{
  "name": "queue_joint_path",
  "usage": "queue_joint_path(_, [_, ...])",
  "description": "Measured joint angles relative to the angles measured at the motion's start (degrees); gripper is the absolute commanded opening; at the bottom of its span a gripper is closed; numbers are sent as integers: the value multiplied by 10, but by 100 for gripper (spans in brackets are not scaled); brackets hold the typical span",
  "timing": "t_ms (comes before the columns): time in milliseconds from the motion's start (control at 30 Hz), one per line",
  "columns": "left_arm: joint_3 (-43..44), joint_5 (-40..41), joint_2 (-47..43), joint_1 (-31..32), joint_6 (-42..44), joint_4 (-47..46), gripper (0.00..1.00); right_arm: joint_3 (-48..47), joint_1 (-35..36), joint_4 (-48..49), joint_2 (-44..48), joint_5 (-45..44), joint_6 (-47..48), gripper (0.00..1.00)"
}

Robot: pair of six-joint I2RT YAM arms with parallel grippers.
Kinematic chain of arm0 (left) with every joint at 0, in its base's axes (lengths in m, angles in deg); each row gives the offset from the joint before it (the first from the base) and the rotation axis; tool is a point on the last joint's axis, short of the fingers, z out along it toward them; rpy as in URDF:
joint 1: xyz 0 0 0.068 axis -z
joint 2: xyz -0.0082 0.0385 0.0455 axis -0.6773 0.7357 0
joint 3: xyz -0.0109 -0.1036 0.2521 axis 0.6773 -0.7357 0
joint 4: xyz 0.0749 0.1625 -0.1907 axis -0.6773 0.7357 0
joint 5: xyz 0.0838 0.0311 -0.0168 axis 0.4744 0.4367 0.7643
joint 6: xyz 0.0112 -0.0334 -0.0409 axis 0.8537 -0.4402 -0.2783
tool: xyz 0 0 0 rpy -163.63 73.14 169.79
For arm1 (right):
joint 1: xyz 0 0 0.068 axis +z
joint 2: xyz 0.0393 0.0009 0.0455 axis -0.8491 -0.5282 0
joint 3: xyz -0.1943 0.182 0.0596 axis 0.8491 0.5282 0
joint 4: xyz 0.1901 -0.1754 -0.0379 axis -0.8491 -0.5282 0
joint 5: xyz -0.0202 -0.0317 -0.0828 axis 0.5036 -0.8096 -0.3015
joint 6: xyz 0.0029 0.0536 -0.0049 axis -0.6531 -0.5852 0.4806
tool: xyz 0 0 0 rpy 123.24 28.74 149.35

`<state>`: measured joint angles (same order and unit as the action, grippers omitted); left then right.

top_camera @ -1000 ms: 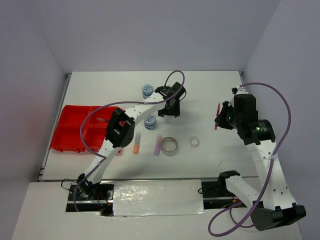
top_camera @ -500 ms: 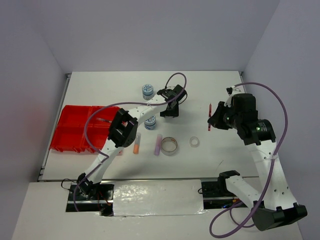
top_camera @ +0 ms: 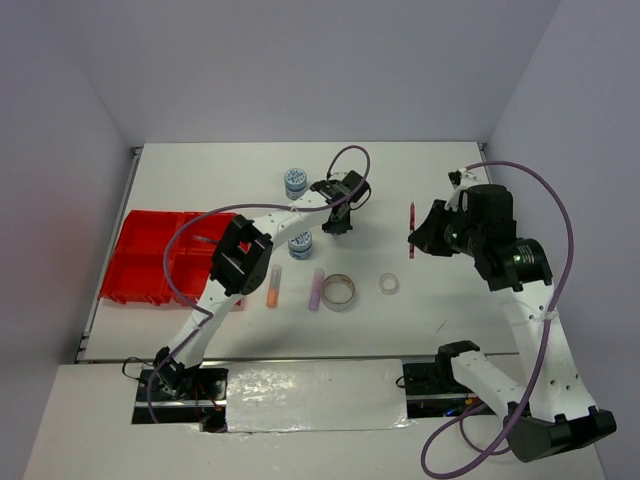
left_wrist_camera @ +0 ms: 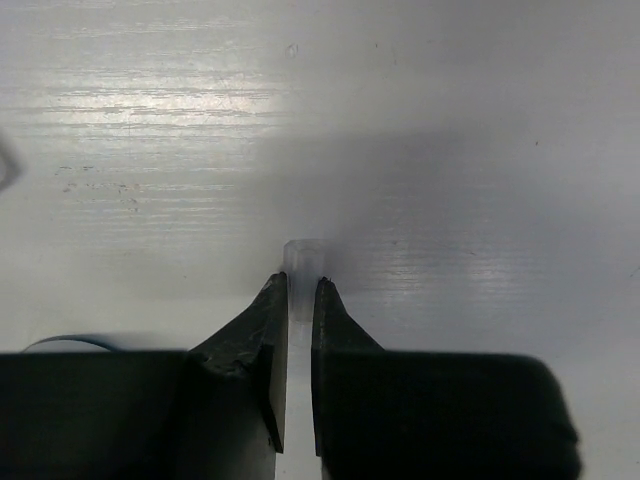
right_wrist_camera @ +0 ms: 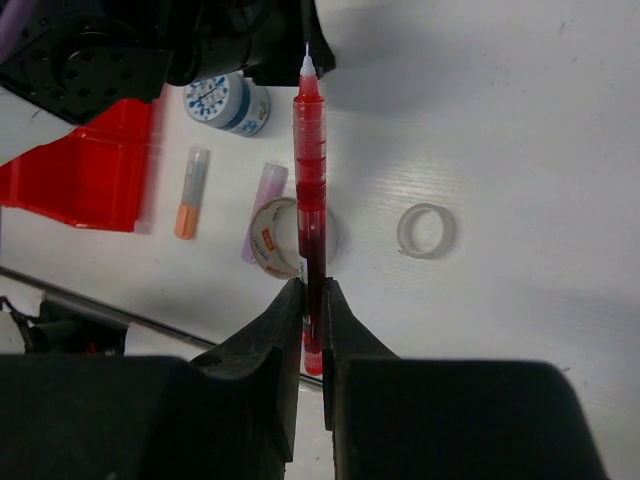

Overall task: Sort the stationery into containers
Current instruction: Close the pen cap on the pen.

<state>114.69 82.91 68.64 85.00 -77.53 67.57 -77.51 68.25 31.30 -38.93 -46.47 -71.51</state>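
Note:
My left gripper (top_camera: 338,222) is low over the table to the right of the front tub (top_camera: 300,243), and its jaws are shut on a pale stubby stick (left_wrist_camera: 303,255) whose end pokes out past the fingertips. The left wrist view shows the left gripper (left_wrist_camera: 302,290) and that stick against bare white table. My right gripper (top_camera: 418,238) is lifted at the right and shut on the red pen (top_camera: 411,215). In the right wrist view the right gripper (right_wrist_camera: 311,290) holds the red pen (right_wrist_camera: 312,170) near its lower end. The red tray (top_camera: 150,255) lies at the far left.
A second tub (top_camera: 295,181) stands behind the first. An orange stick (top_camera: 272,286), a lilac stick (top_camera: 317,288), a grey tape ring (top_camera: 338,291) and a clear tape ring (top_camera: 389,284) lie in a row mid-table. The left arm reaches over the tray's right end.
The left gripper's jaws have shut on the pale stick. The right gripper has moved left with the red pen, which now stands more upright in the top view.

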Motion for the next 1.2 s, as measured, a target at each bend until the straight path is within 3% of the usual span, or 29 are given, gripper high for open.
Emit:
queue_joint_path(233, [-130,-41,-80,-10,4,-56,0,83,0,76,19,82,-5,0])
queue_joint_path(400, [-252,-82,-195,-28,5,-60,0,155,1,141,27,127,-15,0])
queue_joint_path(533, [-287,-103,-304,-55,2,-84,0,206,19,201,18,151,-36,0])
queue_joint_path(733, [-351,-143,-478,-99,-13,-161,0,212,161,294,-24,144,-80,0])
queue_joint_path(867, [-439,-176,-589,-120,-34,-228,0,186,253,355,-40,113,-115,0])
queue_joint_path(1000, [-519,-219,-684,-146,-61,-278,0,142,310,403,-69,64,-139,0])
queue_joint_path(1200, [-563,-268,-764,-163,-87,-337,0,85,366,433,-117,16,-142,0])
